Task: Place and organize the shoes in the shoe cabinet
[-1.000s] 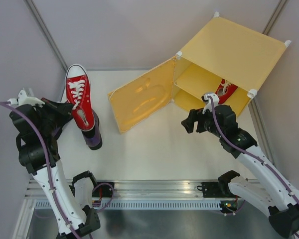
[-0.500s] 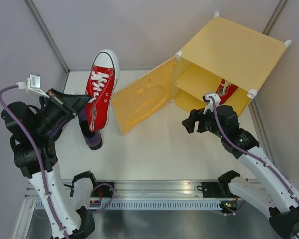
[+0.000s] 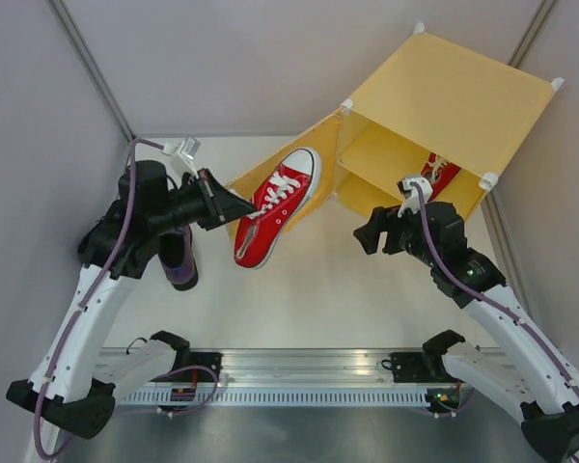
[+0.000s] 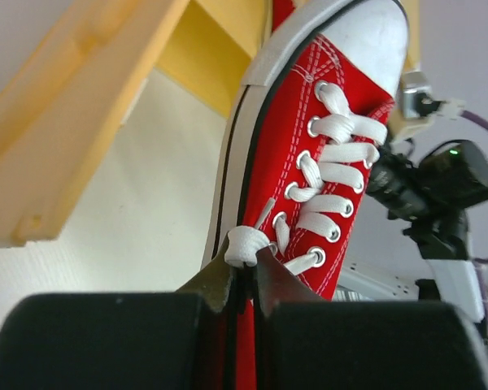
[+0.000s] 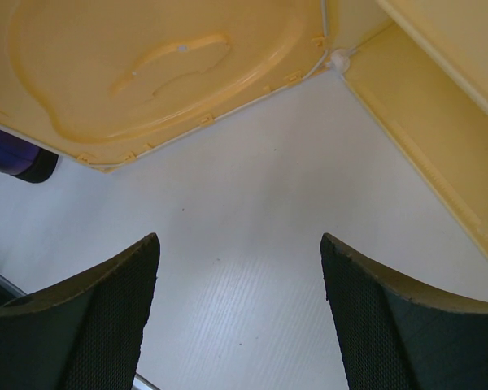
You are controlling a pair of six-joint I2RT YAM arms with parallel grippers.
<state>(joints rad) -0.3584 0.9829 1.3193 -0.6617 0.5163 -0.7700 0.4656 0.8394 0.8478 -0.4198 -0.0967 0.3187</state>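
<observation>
Left gripper [image 4: 242, 272]: I read it as clamped. Both fingers [image 4: 215, 280] pinch the upper edge of a red sneaker [image 4: 309, 162] beside the top eyelets, and one lace end bulges just above the fingertips.
Held sneaker: in the top view it hangs off the table [image 3: 309, 289]. The left gripper [image 3: 222, 204] holds it mid-shoe. Its white toe cap points up and right, toward the cabinet [image 3: 444, 96]. The laces face the camera, and the shoe [image 3: 275, 207] is tilted.
Sneaker position: it is in front of the open door [image 3: 320, 143] and overlaps the door's lower part in the top view. It is outside the cabinet opening.
Right gripper [image 5: 237, 272]: I read it as wide open and holding nothing. Only bare table shows between the two pads [image 5: 106, 301].
Right gripper position: it hovers well above the table, near the front of the cabinet, by its near corner [image 3: 372, 231]. The wrist view looks toward the door [image 5: 146, 65].
Second sneaker [image 3: 439, 174]: red, inside the cabinet and partly hidden by the right arm. I cannot tell which compartment holds it.
Shelf [image 3: 386, 154]: the visible part is bare yellow.
Loafer [image 3: 179, 262]: dark purple, on the table at the left, partly under the left arm. A sliver also shows at the edge of the right wrist view [image 5: 16, 158].
Door: swung outward, with the embossed shape on its inner face.
</observation>
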